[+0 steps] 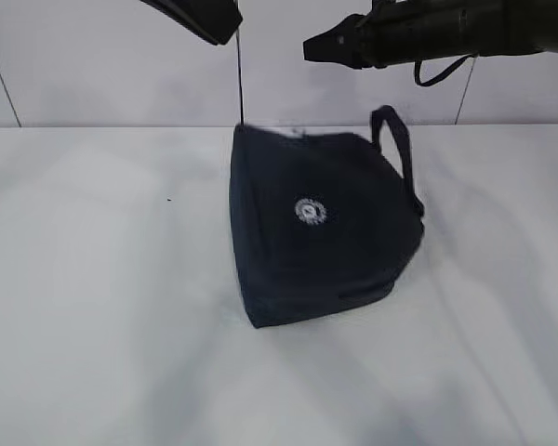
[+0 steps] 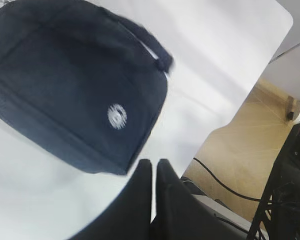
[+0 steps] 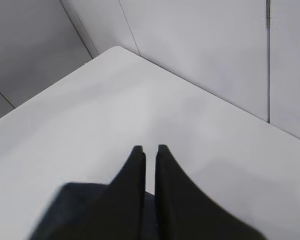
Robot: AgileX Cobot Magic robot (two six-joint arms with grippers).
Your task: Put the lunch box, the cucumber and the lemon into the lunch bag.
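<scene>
bag: lunch bag (image 1: 321, 223) is sitting mid-table, looking closed, one handle sticking up on its right; blurred, so it may be shifting.
contents: lunch box, cucumber, lemon aren't showing in any view; likely inside the bag, can't confirm.
left gripper (image 2: 154, 167): hanging above the bag, fingers pressed together, gripping nothing.
right gripper (image 3: 149, 149): hanging high over the bag's far side, narrow slit between fingers, gripping nothing.
step: looking like the packing is done, arms clear.
next: right gripper opening and coming down by the handle on the bag's right; left staying put.
surface: white table (image 1: 93, 307), nothing else showing on it.
room: pale panelled wall (image 1: 93, 56) behind; tan floor (image 2: 240, 150) and cables past the table edge.
</scene>
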